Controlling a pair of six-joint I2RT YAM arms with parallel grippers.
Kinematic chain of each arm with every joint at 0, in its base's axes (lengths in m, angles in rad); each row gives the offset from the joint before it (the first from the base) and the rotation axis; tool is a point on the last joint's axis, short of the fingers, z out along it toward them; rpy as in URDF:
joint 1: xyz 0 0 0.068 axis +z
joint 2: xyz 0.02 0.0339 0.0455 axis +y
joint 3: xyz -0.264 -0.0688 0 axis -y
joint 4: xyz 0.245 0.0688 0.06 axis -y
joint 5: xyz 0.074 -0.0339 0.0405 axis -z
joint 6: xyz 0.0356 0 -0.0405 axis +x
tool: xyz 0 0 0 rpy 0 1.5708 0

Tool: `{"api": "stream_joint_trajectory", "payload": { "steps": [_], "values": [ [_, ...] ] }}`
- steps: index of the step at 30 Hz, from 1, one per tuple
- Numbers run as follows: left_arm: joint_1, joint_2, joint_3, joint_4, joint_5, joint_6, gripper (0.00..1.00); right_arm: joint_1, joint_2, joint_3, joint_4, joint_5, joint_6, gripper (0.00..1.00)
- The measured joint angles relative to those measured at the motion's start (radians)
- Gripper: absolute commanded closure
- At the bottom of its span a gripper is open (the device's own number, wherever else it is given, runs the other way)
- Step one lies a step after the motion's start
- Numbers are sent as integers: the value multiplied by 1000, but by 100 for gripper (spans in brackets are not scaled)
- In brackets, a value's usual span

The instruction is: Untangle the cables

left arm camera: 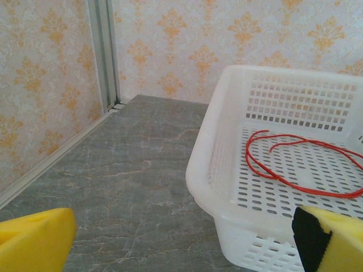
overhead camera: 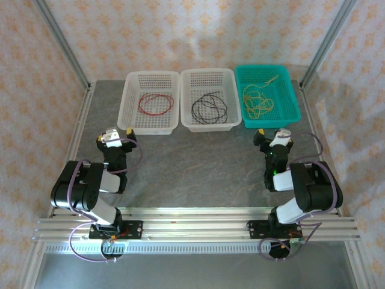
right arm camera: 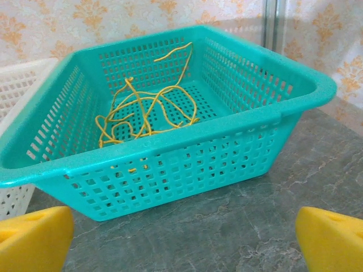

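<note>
The cables lie apart, one to a basket along the back of the table. A red cable (overhead camera: pixel 156 103) (left arm camera: pixel 306 188) loops in the left white basket (overhead camera: pixel 126 105) (left arm camera: pixel 210 170). The middle white basket (overhead camera: pixel 207 126) holds a black cable (overhead camera: pixel 209 108). A tangled yellow cable (overhead camera: pixel 257 99) (right arm camera: pixel 148 107) sits in the teal basket (overhead camera: pixel 267 124) (right arm camera: pixel 170 144). My left gripper (overhead camera: pixel 117 137) (left arm camera: pixel 184 243) stands open just short of the left basket's near left corner. In front of the teal basket my right gripper (overhead camera: pixel 274 135) (right arm camera: pixel 182 241) is open too, with nothing between its yellow fingers.
The three baskets stand side by side, touching. Grey marble tabletop (overhead camera: pixel 192 165) stretches between the arms. Metal frame posts (overhead camera: pixel 66 48) (overhead camera: pixel 328 42) rise at the back corners, in front of patterned walls. An aluminium rail (overhead camera: pixel 192 226) runs along the near edge.
</note>
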State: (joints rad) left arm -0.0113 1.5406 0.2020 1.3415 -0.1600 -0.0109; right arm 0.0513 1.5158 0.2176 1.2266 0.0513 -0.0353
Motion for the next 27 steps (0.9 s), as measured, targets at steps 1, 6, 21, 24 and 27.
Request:
{"api": "stream_joint_trajectory", "payload": {
  "steps": [1,6,21,24,27],
  "values": [
    [0,0,0,-3,0,0,0,0,0,0,0,0,0,0],
    [0,0,0,-8,0,0,0,0,0,0,0,-7,0,0],
    [0,0,0,-9,1,0,0,0,0,0,0,-63,-8,0],
    [0,0,0,-9,1,0,0,0,0,0,0,-63,-8,0],
    [0,0,0,-10,3,0,0,0,0,0,0,-63,-8,0]
  ]
}}
